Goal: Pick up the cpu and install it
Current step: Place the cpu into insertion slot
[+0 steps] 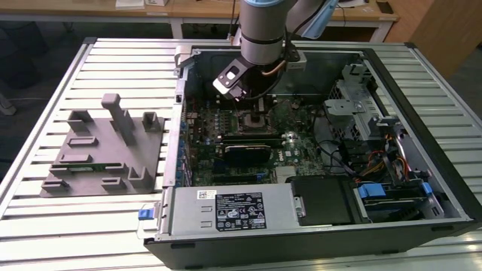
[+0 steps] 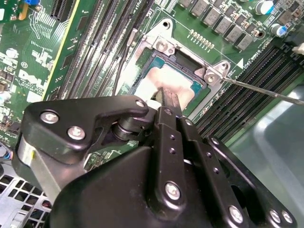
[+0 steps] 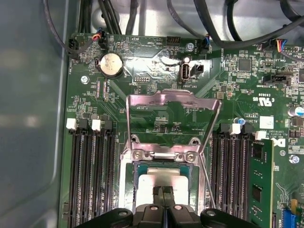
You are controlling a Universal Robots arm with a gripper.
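Silvery-topped and flat, the cpu (image 3: 161,178) lies inside the socket (image 3: 134,183) frame with the load plate (image 3: 142,100) raised, my gripper (image 3: 164,192) pinched narrow, tips at its lid; I judge it light, stiff, slick, fragile, best gripped by opposite edges.

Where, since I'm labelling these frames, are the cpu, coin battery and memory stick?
cpu (image 3: 161,176): first wrist view, silvery top.
coin battery (image 3: 110,64): first wrist view, its face.
memory stick (image 3: 261,190): first wrist view, green side.

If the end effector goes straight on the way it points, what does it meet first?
The cpu in the open socket; the end effector points at its metal top, perhaps touching it already.
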